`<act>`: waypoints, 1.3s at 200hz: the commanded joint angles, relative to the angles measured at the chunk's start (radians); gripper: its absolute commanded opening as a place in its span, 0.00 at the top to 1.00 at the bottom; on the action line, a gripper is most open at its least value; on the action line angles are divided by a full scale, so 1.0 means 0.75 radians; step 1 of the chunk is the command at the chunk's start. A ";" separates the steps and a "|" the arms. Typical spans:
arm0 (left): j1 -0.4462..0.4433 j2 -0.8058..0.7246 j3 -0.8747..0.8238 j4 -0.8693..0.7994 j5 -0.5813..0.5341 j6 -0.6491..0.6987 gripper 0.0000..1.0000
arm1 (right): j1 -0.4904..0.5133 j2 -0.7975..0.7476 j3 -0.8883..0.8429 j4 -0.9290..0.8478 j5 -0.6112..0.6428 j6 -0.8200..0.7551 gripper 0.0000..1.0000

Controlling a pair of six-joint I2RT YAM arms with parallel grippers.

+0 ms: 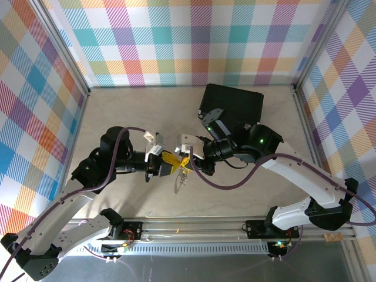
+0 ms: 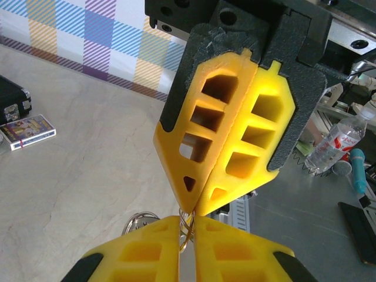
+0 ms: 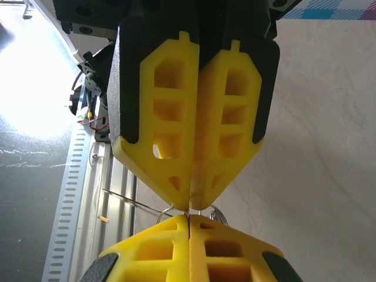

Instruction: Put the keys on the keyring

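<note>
The left gripper (image 2: 187, 228) and the right gripper (image 3: 189, 222) stood tip to tip. The right one had its yellow fingers pressed together on the thin wire of the keyring (image 1: 180, 183) and the left one had its fingers slightly apart, probably so that one could steady the loop while the other worked its coil apart for a key. The rest of the loop hung just below the meeting tips, and whether any of the keys already sat on it was too small to tell. Well beyond the right gripper lay the black case (image 1: 232, 103), apparently shut, so its contents were hidden.
</note>
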 commanded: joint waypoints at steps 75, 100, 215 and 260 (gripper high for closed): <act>-0.024 -0.034 -0.040 0.154 0.014 -0.065 1.00 | 0.009 -0.017 -0.009 0.092 -0.086 0.000 1.00; -0.024 -0.078 -0.060 0.232 0.001 -0.087 1.00 | 0.008 -0.029 -0.017 0.113 -0.077 0.044 0.94; -0.024 -0.169 -0.179 0.610 0.095 -0.309 1.00 | 0.008 -0.148 -0.156 0.247 -0.087 0.188 0.72; -0.024 -0.175 -0.209 0.670 0.094 -0.336 1.00 | 0.005 -0.206 -0.203 0.310 -0.083 0.249 0.57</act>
